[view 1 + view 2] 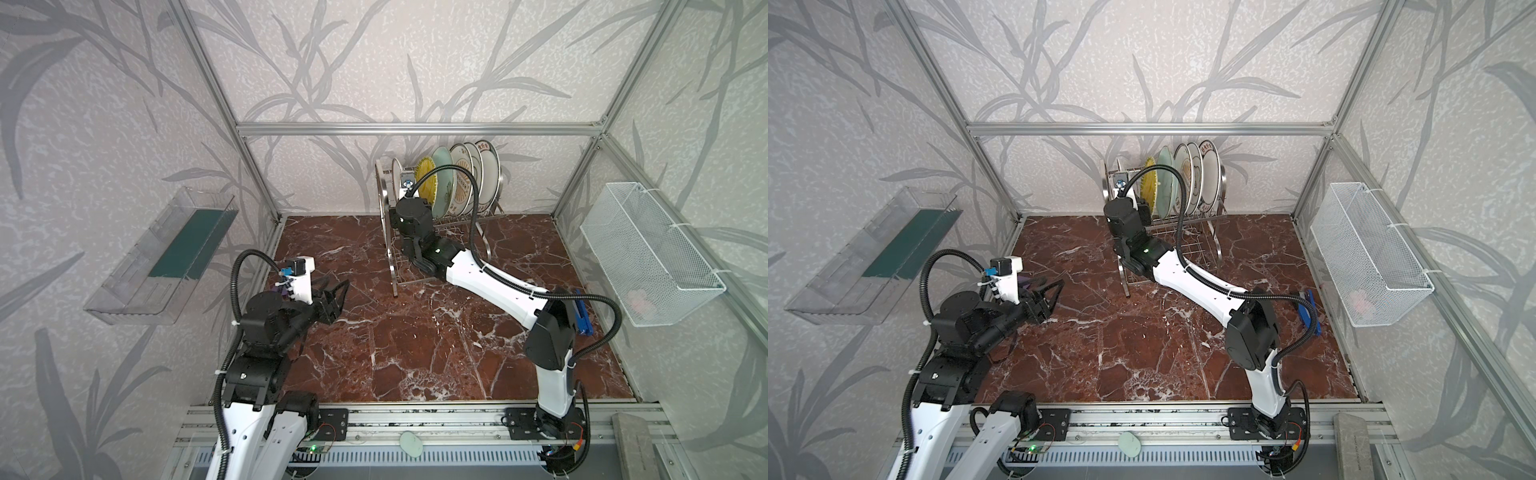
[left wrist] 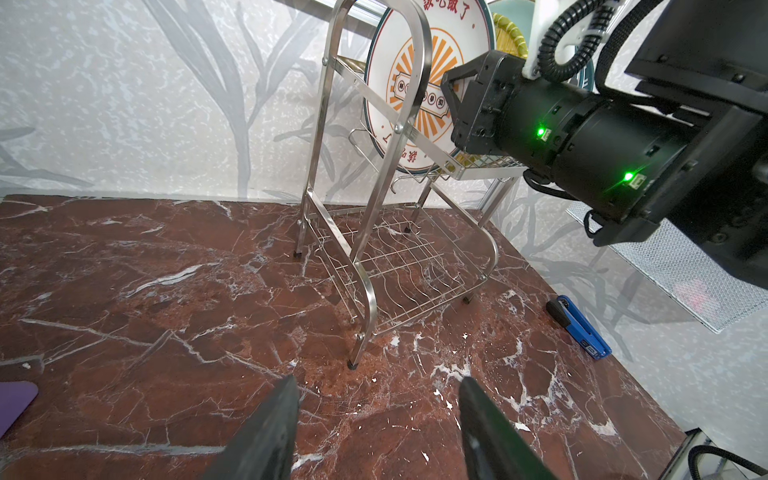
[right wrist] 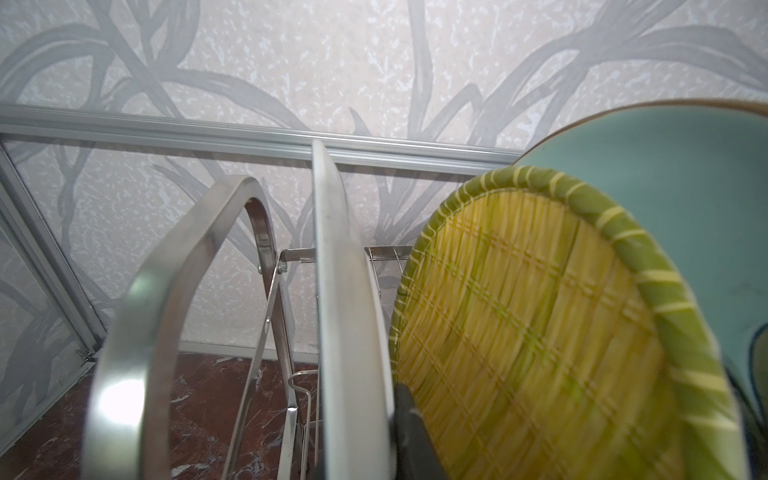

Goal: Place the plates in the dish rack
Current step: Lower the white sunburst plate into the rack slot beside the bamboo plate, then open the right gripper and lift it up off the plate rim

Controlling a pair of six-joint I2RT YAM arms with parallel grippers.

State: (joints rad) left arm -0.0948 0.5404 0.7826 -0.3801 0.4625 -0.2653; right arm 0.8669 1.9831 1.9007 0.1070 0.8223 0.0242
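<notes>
- In both top views the dish rack (image 1: 465,219) stands at the back of the red marble tabletop (image 1: 415,353), close to the wall. On its upper shelf a yellow plate (image 1: 426,183), a teal plate (image 1: 444,178) and three white plates (image 1: 488,166) stand on edge. A sixth, the end plate (image 1: 397,172), stands at the rack's left end (seen edge-on here).
- The right pincer (image 1: 1128,195) reaches up to that end plate, though its wrist hides the fingers. The left pincer (image 1: 337,296) hangs high over the tabletop's left side, well apart from the rack.
- In the left wrist view, the left pincer's dark fingers (image 2: 270,436) are spread, with only bare marble between them (released, empty). The end plate (image 2: 390,54) shows an orange sunburst face. A blue tool (image 2: 582,328) lies on the tabletop past the rack.
- In the right wrist view, the end plate (image 3: 332,291) stands upright between the rack's curved side bar (image 3: 137,311) and the yellow plate (image 3: 519,332). A dark finger (image 3: 409,424) lies against its face, and the right pincer is opening at the plate's rim.
</notes>
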